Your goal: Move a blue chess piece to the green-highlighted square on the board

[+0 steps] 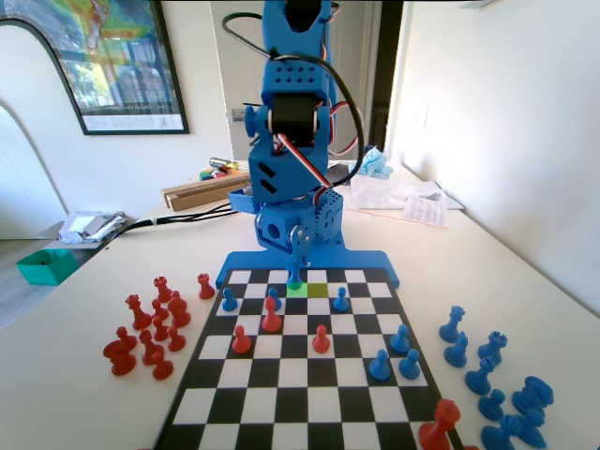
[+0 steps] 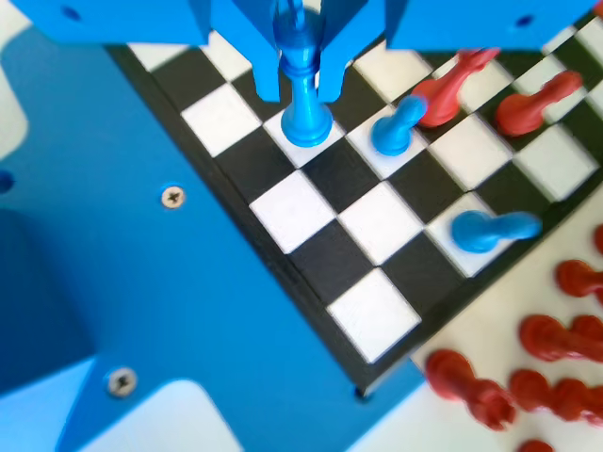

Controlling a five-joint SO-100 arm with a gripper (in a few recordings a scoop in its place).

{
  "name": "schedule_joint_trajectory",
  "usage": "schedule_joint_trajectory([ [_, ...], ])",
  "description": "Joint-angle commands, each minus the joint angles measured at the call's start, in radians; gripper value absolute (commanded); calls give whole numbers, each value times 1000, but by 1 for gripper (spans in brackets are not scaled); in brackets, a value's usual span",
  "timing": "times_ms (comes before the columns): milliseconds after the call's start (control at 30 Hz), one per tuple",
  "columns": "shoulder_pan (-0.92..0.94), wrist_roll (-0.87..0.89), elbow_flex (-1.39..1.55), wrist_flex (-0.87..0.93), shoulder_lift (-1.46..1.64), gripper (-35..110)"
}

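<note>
In the fixed view the blue arm's hand [image 1: 298, 255] reaches down at the far end of the board [image 1: 300, 394], its jaws on either side of the blue chess piece [image 1: 296, 272], which stands on the green-highlighted square [image 1: 296, 290]. In the wrist view the jaws grasp the piece's [image 2: 303, 89] narrow stem, its base touching the board [image 2: 377, 235]. The cream worktop [image 1: 75, 375] carries red pieces [image 1: 150, 328] left of the board and blue pieces [image 1: 497, 375] right. A framed picture [image 1: 103, 61] hangs on the white wall behind.
</note>
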Motion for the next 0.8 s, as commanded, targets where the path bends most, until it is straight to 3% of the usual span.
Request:
schedule_joint_trajectory([
  [0,-12,15,11,-23,12,1],
  [300,-18,11,60,-86,12,1],
  [467,-11,3,80,-137,12,14],
  [767,-3,3,15,-54,14,15],
])
